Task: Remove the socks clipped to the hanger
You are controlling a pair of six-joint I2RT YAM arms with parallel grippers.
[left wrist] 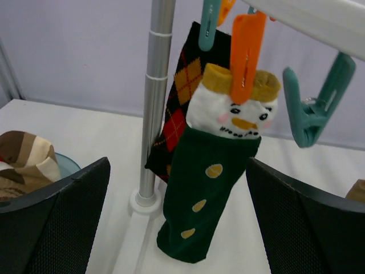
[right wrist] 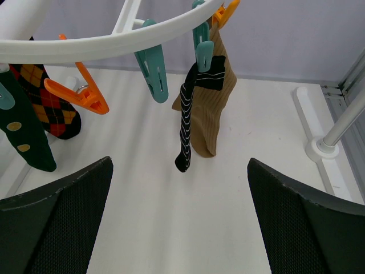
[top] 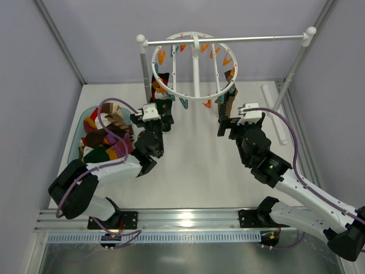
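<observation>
The white ring hanger (top: 173, 91) hangs from the rack bar. In the left wrist view a dark green snowman sock (left wrist: 208, 194) hangs from an orange clip (left wrist: 246, 54), with a red-orange diamond sock (left wrist: 183, 85) behind it. My left gripper (left wrist: 178, 171) is open, its jaws on either side of the green sock and not touching it. In the right wrist view a black-white striped sock (right wrist: 185, 125) and a tan sock (right wrist: 212, 108) hang from teal clips on the ring (right wrist: 114, 43). My right gripper (right wrist: 179, 164) is open and empty just below and short of them.
A teal dish (top: 77, 128) at the left holds a pile of loose socks (top: 105, 137). The rack's left post (left wrist: 155, 97) stands just left of the green sock. Its right post foot (right wrist: 319, 149) stands on the table. Empty clips (right wrist: 153, 65) hang from the ring.
</observation>
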